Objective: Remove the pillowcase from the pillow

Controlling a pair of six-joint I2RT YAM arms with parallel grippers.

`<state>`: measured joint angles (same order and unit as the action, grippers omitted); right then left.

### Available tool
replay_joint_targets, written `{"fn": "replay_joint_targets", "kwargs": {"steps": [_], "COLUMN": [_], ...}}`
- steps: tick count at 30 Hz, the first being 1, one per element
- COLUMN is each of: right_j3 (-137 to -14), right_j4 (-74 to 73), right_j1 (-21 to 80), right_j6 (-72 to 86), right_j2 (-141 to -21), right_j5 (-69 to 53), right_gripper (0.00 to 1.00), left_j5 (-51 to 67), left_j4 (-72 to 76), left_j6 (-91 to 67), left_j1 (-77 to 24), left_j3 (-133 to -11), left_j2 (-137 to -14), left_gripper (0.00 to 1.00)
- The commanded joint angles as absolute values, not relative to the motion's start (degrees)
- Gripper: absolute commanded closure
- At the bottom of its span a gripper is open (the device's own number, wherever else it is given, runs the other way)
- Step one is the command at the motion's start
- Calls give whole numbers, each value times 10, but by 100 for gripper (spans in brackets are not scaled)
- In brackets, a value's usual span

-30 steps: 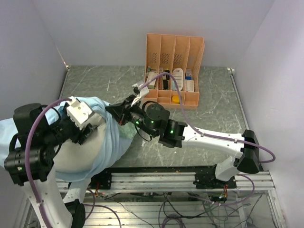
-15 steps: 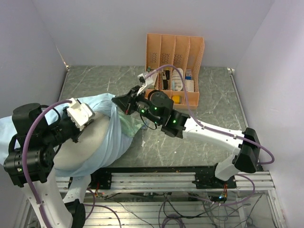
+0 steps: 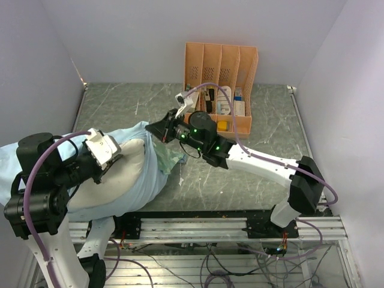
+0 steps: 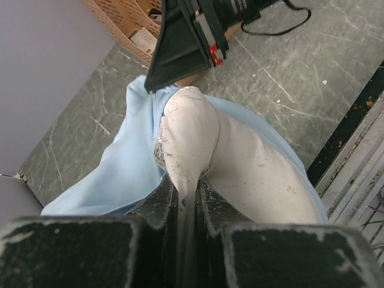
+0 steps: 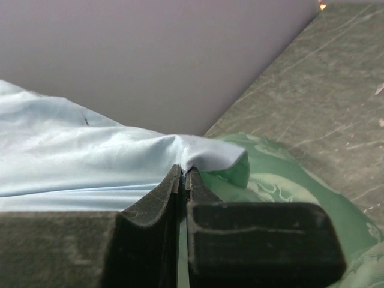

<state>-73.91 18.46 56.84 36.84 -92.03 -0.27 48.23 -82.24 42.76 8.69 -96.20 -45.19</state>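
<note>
Clamping pillow in my left tool, pillowcase in my right tool; thin bites, either may slip under pull.

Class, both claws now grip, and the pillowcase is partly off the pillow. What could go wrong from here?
1. The left claw pinches only a thin ridge of the pillow; it may slip out.
2. The right claw holds just a small fold of the pillowcase; it could slide free.
3. The orange file rack stands close by the right claw; a pull that way might knock it.
</note>
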Motion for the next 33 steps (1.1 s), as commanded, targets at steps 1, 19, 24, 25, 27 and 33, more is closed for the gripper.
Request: {"fn": "replay_joint_targets", "kwargs": {"steps": [1, 19, 24, 25, 27, 33], "right_j3": [-678, -555, -596, -610, -635, -720], "right_j4": [152, 193, 202, 196, 184, 152], "right_j1": [533, 543, 544, 544, 545, 553], "right_j6": [358, 356, 278, 259, 216, 147], "right_j2": [-973, -929, -797, -776, -739, -714], "right_j5": [81, 95, 17, -5, -51, -233], "right_gripper": [100, 100, 47, 39, 29, 1], "left_j5": [532, 531, 494, 489, 479, 502], "left_j4": [-860, -606, -565, -569, -569, -604], "left_j6": [410, 265, 215, 211, 199, 204], "left_j1": [76, 75, 74, 75, 75, 75], "left_j3": [-1011, -1000, -985, -989, -990, -987], "left_j2": [-449, -375, -405, -416, -435, -466], "left_gripper": [93, 93, 93, 93, 93, 93]}}
